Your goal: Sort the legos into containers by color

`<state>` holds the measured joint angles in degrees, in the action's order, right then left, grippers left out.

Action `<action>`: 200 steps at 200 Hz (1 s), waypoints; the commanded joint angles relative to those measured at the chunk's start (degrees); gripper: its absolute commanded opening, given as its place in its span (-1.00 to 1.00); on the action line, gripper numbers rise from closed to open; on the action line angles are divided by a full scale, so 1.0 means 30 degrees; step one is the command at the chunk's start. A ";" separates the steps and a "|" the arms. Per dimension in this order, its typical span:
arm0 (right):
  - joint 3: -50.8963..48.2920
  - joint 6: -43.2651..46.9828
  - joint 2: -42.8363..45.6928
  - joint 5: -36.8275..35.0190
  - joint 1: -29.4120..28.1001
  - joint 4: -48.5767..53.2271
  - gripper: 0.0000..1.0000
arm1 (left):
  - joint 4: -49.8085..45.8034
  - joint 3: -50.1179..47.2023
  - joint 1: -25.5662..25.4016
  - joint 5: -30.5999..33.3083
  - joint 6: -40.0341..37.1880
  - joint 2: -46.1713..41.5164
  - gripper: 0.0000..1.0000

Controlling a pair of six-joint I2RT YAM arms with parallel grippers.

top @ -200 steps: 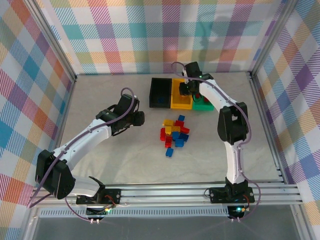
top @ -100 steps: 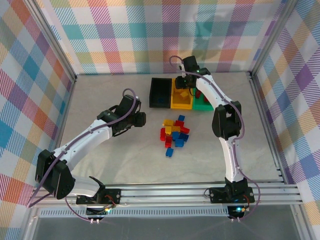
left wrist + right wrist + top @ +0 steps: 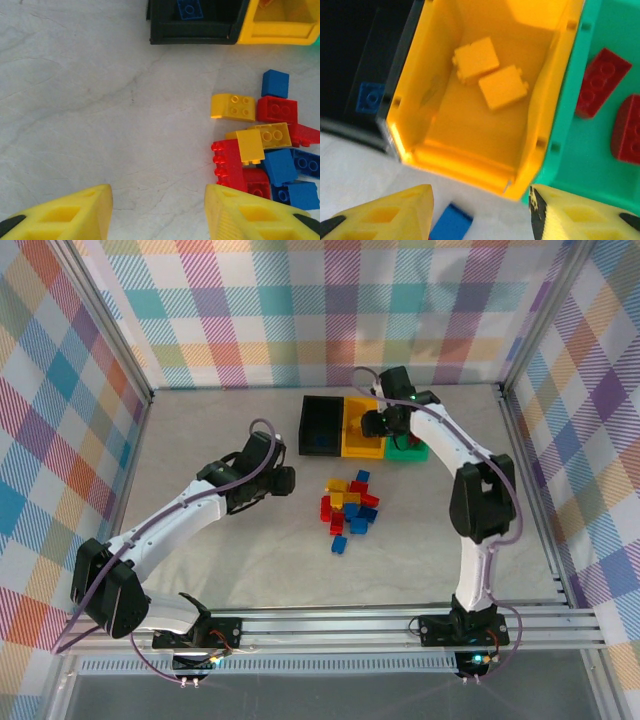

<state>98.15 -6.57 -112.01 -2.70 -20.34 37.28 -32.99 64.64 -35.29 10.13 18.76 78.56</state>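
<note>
Observer: Bins are sitting side by side at the far edge of the table: black bin, yellow bin, green bin. The loose legos are lying heaped mid-table, near the bins but apart from them.

Colleague: Arms, from above?

Observer: The right gripper is hovering over the yellow bin. The left gripper is hanging just left of the heap.

Colleague: Left wrist camera?

Observer: Its jaws are standing spread, nothing between them, bare table beneath. The heap is lying off to the right. An outlying yellow brick is resting at the heap's far-left edge, just beside a red brick.

Colleague: Right wrist?

Observer: Its jaws are also spread and empty, above the yellow bin's near wall. Two sorted yellow bricks are lying inside. Two sorted red bricks are lying in the green bin, and a sorted blue brick in the black one. A stray blue brick is lying on the table near that wall.

Colleague: Handling?

Observer: I'm judging them light, rigid and smooth, so apt to slip. I'd be pinching across two flat side faces from above, clear of the studs. The lone blue brick at the heap's near end is offering the freest sides.
</note>
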 commanded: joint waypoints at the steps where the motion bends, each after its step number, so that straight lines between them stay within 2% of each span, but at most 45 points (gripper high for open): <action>1: -0.2671 -0.0262 0.2323 0.1338 -0.0129 -0.1061 0.08 | -0.0070 0.0034 -0.0803 -0.0160 0.0551 0.0431 0.02; 43: -0.7346 -0.1023 0.5531 0.1493 -0.0163 -0.1600 0.07 | 0.0621 -0.0645 -0.2910 -0.1459 0.1889 0.1066 0.01; 70: -0.8976 -0.1310 0.7090 0.0945 -0.0134 -0.1586 0.09 | 0.0758 -0.1121 -0.5076 -0.1940 0.2664 0.1865 0.04; 94: -0.9632 -0.1618 0.7845 0.0812 -0.0032 -0.1381 0.11 | 0.0272 -0.0792 -0.6274 -0.2087 0.3274 0.3193 0.12; 149: -1.0406 -0.2200 0.8637 0.0900 0.0381 -0.1585 0.13 | -0.0018 0.0123 -0.7912 -0.2373 0.4044 0.5678 0.28; 200: -1.0972 -0.2336 0.9111 0.0752 0.0489 -0.1501 0.13 | 0.0306 0.1432 -0.8160 -0.2735 0.3604 0.7851 0.28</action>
<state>66.15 -12.71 -87.02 -0.16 -19.38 32.99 -31.35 65.36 -59.51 2.96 29.36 99.00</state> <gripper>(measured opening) 0.566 0.648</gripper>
